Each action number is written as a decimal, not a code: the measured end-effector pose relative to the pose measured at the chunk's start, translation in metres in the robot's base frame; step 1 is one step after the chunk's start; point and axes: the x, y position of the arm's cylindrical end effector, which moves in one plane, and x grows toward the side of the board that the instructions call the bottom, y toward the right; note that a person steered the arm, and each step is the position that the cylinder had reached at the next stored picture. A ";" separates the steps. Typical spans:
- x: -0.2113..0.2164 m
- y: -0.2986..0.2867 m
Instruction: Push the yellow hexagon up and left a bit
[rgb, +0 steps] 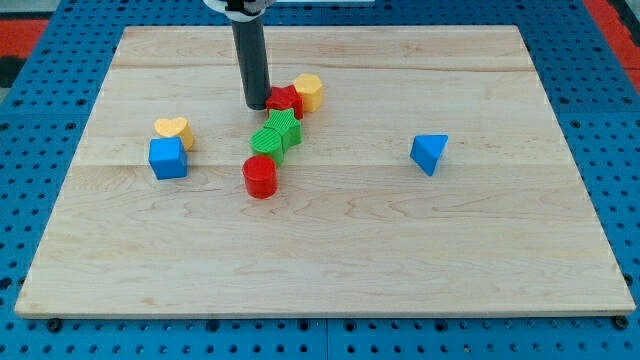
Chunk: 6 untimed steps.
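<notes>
Presently, you have on the board: yellow hexagon (309, 91), toward the top edge, a little left of centre, touching the red star (284, 101) on its left. My tip (257, 106) is a bare rod with no jaws to open or close; it holds nothing and rests just left of the red star. So your target lies right of the tip, star between. Judged: to push up and left, you would need the tip round at the hexagon's lower right.

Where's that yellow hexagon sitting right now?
The yellow hexagon sits near the board's top centre, touching the red star on its left; my tip is just beyond that star.
</notes>
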 end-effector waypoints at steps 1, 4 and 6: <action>-0.025 -0.003; -0.078 0.116; 0.017 0.134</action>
